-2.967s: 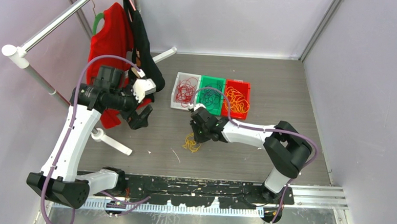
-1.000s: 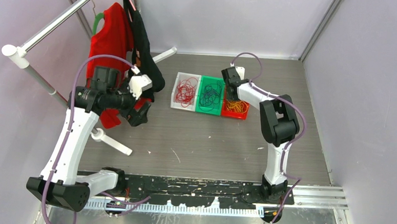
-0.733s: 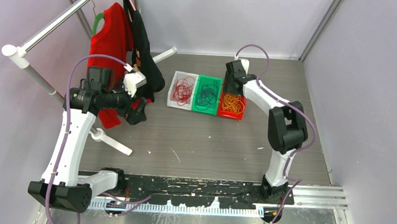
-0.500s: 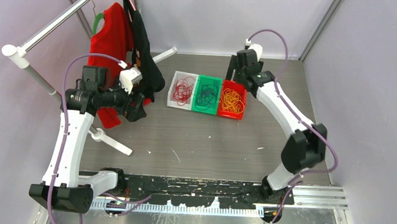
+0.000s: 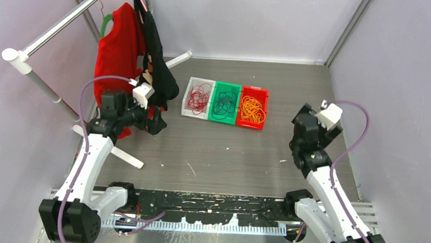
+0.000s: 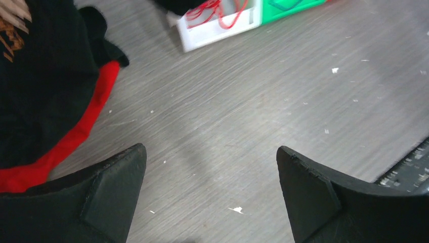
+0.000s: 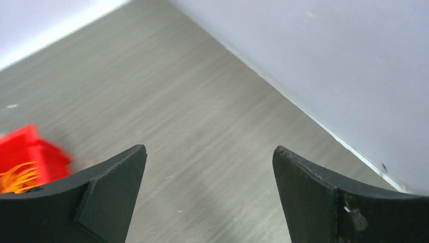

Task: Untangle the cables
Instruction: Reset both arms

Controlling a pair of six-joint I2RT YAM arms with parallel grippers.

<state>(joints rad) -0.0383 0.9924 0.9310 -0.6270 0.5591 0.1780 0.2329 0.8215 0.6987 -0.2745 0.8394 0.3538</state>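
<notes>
The cables lie sorted in three bins at the back middle of the table. Red cables [image 5: 199, 97] fill the white bin [image 5: 188, 112], dark cables [image 5: 225, 102] the green bin [image 5: 218, 119], yellow-orange cables [image 5: 253, 108] the red bin [image 5: 267, 94]. My left gripper [image 5: 153, 121] [image 6: 208, 151] hangs open over bare table, left of the white bin [image 6: 212, 33]. Off to the right, my right gripper [image 5: 302, 127] [image 7: 210, 150] is also open and holds nothing. The red bin [image 7: 30, 147] shows at the left edge of its wrist view.
A red garment [image 5: 117, 44] and a black one [image 5: 155, 57] hang from a rack [image 5: 56, 29] at the left, close to my left gripper. Walls close in the back and the right side [image 7: 329, 61]. Small white scraps [image 5: 189, 167] dot the table.
My right gripper has opened above the red bin, left the yellow-orange cables in it, and swung back to the right side. The left arm has drawn down.
</notes>
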